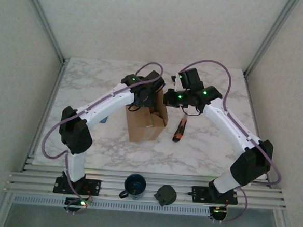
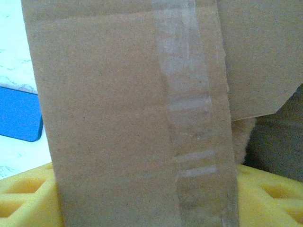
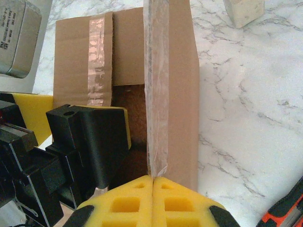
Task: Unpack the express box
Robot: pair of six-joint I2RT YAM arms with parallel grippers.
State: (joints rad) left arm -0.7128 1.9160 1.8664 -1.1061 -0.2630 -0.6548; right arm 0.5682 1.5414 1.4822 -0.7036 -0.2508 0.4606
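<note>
The scene is enclosed by pale wall panels (image 1: pixel 147 19) held in aluminium posts, and most of the floor of this enclosure is taken up by a white, grey-veined marble tabletop (image 1: pixel 91 88), edged at the near side by a ribbed metal rail (image 1: pixel 32 180). The plain brown cardboard express box (image 1: pixel 143 126) is stood near the middle of the marble, its flaps raised. The left gripper (image 2: pixel 151 198) is placed at the box top, its yellow foam fingers (image 2: pixel 23 198) spread to either side of a taped cardboard panel (image 2: pixel 132 118). The right gripper (image 3: pixel 152 182) is pressed together, and an upright taped flap (image 3: pixel 156 85) is pinched at its edge. A slim orange-and-black utility knife (image 1: pixel 180 130) is laid just right of the box. A dark blue mug (image 1: pixel 134 185) and a small dark rounded object (image 1: pixel 165 195) are set on the rail.
</note>
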